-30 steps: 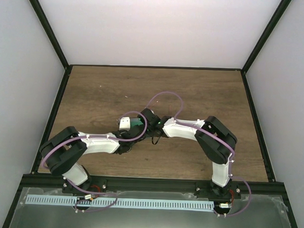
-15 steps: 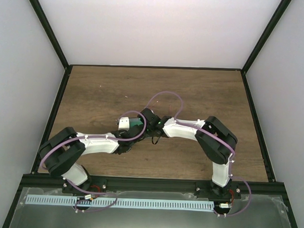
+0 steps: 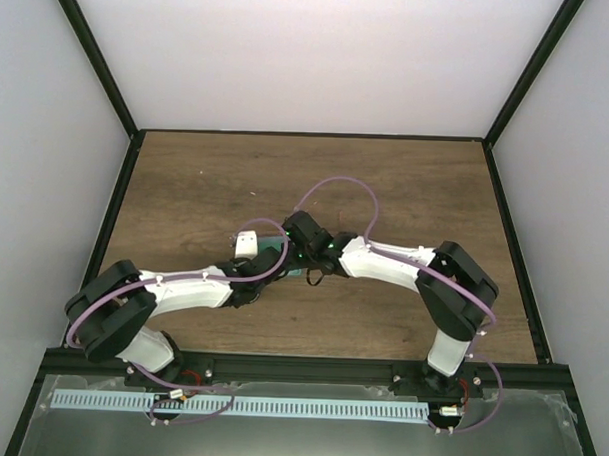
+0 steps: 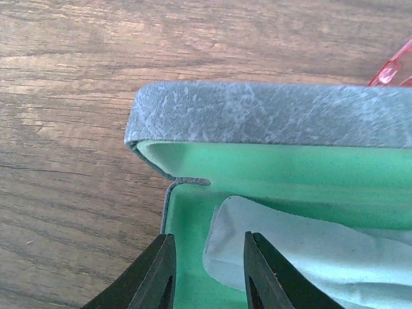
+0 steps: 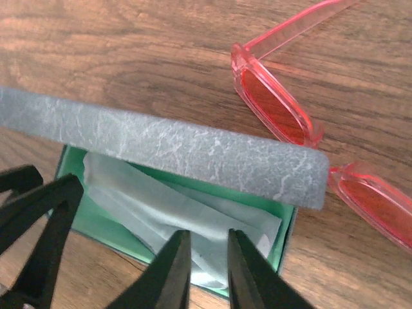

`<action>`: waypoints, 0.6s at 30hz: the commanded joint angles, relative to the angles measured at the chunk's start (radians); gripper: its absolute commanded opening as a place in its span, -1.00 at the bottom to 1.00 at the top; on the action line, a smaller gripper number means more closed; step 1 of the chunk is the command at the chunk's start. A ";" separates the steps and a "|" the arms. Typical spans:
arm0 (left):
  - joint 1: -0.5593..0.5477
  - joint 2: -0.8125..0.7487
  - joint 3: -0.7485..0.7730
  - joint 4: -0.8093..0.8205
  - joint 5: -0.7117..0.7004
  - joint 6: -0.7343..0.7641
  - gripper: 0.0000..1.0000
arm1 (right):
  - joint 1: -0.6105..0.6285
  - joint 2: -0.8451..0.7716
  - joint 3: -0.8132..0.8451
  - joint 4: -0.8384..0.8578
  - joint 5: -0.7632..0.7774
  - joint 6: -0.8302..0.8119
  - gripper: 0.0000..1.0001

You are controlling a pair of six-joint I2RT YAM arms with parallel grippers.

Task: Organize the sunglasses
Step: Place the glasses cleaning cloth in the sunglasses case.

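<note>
The sunglasses (image 5: pixel 277 106) have red translucent lenses and lie open on the wood just beyond the case; one red corner (image 4: pixel 394 66) shows in the left wrist view. The grey-blue case (image 5: pixel 161 145) stands open, its lid (image 4: pixel 270 112) raised over a green lining. A light blue cloth (image 5: pixel 174 212) lies folded inside. My left gripper (image 4: pixel 209 283) hovers open over the cloth's end (image 4: pixel 309 251) at the case's left corner. My right gripper (image 5: pixel 207 273) hangs over the cloth near the case's front wall, jaws a little apart with nothing between them. Both wrists meet over the case (image 3: pixel 282 253).
Bare wooden table (image 3: pixel 406 192) surrounds the case, bounded by a black frame and white walls. The left gripper's black fingers (image 5: pixel 38 219) show at the left of the right wrist view, close to the case's other end.
Both arms' elbows have swung outward and toward the near edge while the wrists stayed over the case. The right wrist has turned slightly.
</note>
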 commanded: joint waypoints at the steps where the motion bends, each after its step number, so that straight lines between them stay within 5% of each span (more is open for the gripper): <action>1: 0.004 -0.044 0.002 0.018 0.041 0.021 -0.39 | 0.006 -0.031 -0.029 0.028 -0.008 -0.006 -0.77; 4: 0.004 -0.053 -0.006 0.078 0.114 0.053 -0.40 | 0.007 -0.020 -0.055 0.066 -0.050 -0.006 -0.98; 18: 0.032 0.042 -0.035 0.171 0.215 0.075 -0.38 | 0.006 0.086 -0.050 0.104 -0.085 -0.001 -0.99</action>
